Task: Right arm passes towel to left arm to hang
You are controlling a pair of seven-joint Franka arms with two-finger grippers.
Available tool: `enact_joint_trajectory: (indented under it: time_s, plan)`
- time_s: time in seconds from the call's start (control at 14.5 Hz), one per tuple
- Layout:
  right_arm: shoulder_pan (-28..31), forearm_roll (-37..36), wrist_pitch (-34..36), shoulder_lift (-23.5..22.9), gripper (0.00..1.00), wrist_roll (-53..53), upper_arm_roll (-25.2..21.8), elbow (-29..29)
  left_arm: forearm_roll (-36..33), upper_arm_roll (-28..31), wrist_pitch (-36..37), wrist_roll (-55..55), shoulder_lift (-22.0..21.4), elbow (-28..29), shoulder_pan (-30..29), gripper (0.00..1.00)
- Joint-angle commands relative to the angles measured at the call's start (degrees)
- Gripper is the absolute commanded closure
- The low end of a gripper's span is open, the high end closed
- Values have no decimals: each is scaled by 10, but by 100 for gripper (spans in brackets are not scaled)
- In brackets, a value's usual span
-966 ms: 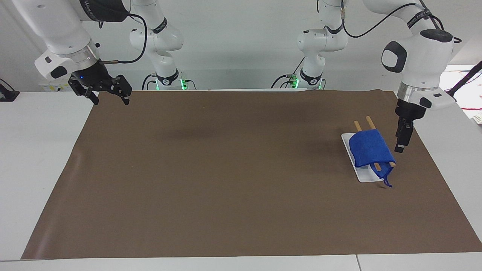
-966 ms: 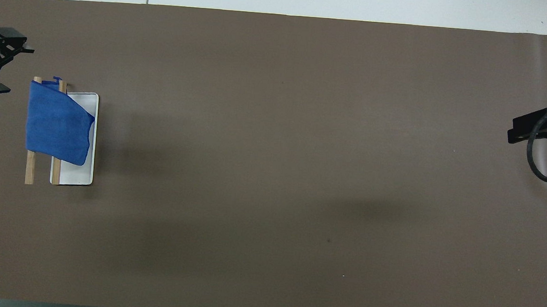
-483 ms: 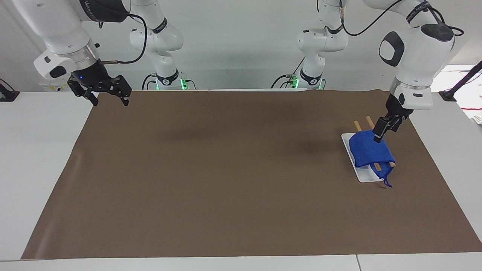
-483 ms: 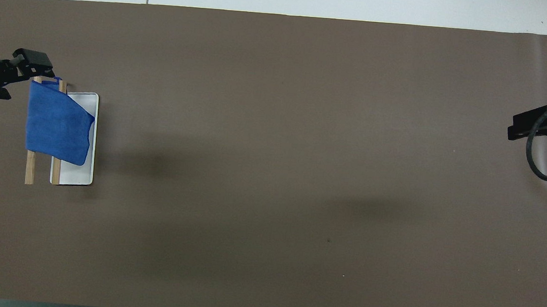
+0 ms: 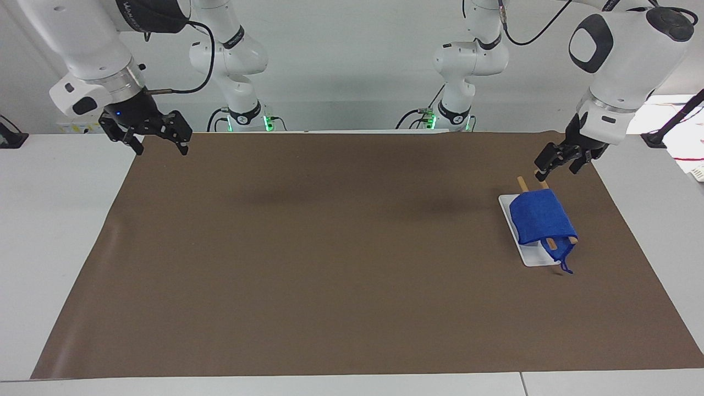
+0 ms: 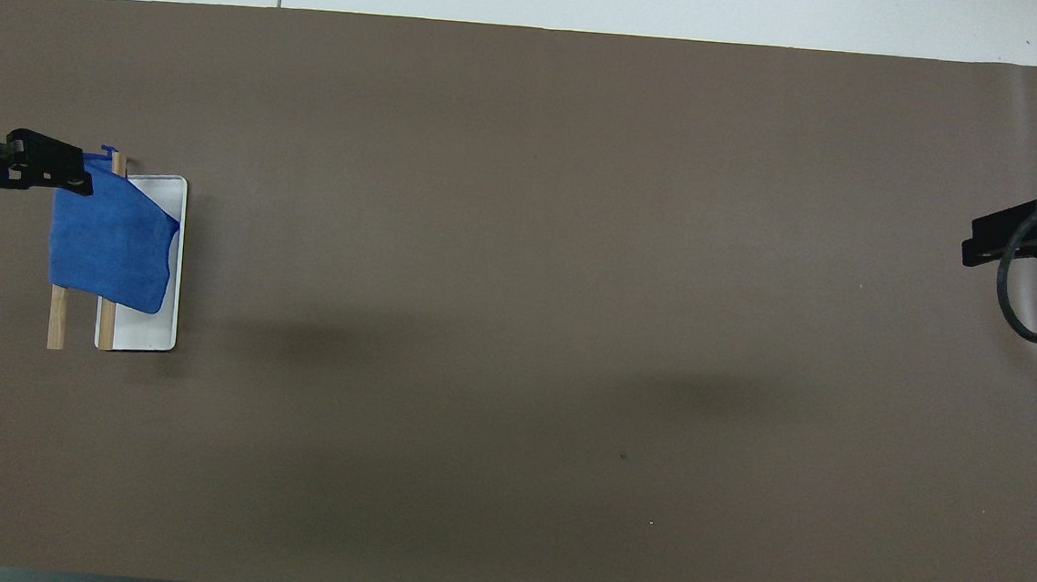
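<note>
Left gripper [image 5: 556,165], fingers spread and empty, hangs at right of the facing view, just above the rack's two wooden rails [image 5: 522,184]. The blue towel [image 5: 540,218] drapes those rails over a white tray [image 5: 534,257]. Right gripper [image 5: 155,139], released, waits upper left over the brown mat [image 5: 330,247], white wall above.

White jointed right arm [image 5: 82,44], lettered black band, silver wrist ring, white left arm [image 5: 621,49], black elbow patch, black cables

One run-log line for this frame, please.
towel: draped on rack over white tray | left gripper: open, raised over rack, holding nothing | right gripper: open, waiting over mat corner
</note>
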State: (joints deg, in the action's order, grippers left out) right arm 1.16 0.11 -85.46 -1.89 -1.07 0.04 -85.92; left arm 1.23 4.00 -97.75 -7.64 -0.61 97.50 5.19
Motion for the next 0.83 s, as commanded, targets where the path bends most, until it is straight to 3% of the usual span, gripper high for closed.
enact_joint_trajectory:
  time_s: [0.0,0.21,0.76]
  plan:
    - [6,3,-8,15,0,-8,4,-20,3,7,64,75,-12,-2,3,0]
    - [7,3,-8,15,0,-8,4,-20,3,7,75,79,-19,3,2,0]
    - [7,3,-8,15,0,-8,4,-20,-17,5,5,107,-8,-4,7,0]
